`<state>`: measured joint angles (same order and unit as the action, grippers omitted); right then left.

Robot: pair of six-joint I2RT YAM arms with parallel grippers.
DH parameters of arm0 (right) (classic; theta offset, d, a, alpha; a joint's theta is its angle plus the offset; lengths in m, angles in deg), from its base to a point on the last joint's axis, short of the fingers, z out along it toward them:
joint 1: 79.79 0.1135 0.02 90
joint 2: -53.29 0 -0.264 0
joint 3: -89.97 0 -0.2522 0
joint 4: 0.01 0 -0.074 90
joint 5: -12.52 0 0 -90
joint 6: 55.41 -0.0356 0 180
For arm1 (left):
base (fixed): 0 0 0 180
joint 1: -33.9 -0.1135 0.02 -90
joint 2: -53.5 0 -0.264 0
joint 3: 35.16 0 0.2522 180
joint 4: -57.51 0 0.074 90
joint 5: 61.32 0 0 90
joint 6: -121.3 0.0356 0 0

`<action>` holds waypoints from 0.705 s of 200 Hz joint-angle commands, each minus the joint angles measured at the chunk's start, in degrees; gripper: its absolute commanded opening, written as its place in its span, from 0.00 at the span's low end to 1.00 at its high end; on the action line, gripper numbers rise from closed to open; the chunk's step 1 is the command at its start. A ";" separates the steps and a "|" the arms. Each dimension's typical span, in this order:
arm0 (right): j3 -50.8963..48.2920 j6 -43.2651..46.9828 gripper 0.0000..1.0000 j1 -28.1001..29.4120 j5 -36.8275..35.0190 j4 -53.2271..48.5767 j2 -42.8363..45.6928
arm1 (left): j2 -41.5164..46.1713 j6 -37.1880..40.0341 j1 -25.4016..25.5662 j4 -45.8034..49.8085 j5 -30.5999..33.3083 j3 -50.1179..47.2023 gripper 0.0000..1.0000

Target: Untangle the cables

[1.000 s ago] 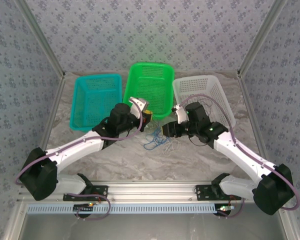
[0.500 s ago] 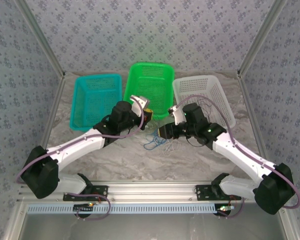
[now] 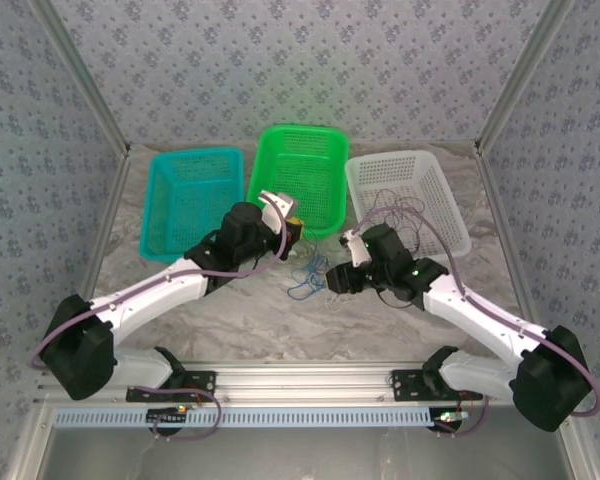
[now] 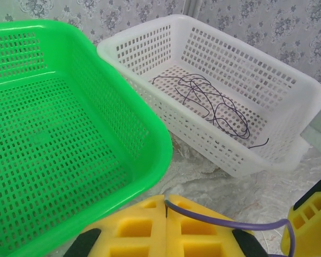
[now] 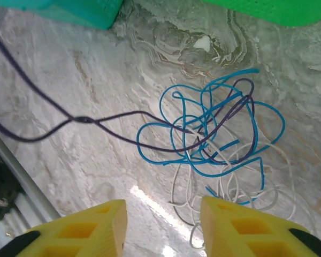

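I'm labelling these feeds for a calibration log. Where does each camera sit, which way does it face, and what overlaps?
Top external: high behind the robot, looking down on the table; the left arm and right arm show.
Left wrist: faces the green basket and white basket; the left gripper pinches a purple cable.
Right wrist: looks down at the tangled cables; the open right gripper shows.
Shared: top and left wrist both see the green and white baskets.

Site presented as a robotics test cell: aluminium frame posts (image 3: 80, 70), patterned backdrop panels (image 3: 300, 60) and marble-print table (image 3: 280, 325) enclosed a bolted mounting rail (image 3: 300, 378)
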<state>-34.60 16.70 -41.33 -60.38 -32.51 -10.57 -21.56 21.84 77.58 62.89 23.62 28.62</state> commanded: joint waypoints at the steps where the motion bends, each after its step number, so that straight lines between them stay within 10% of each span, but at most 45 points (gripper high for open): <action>1: -0.56 6.55 0.54 2.86 -4.80 1.26 0.18 | 1.60 0.14 0.34 0.49 0.52 1.48 0.00; 141: -1.58 17.35 0.58 6.58 -13.01 15.41 -9.38 | 2.98 -3.77 -0.38 0.85 0.80 0.87 0.01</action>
<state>-36.13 32.11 -34.99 -71.13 -20.99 -18.24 -20.52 19.22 77.49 63.85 24.06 28.62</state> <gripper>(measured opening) 0.598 0.042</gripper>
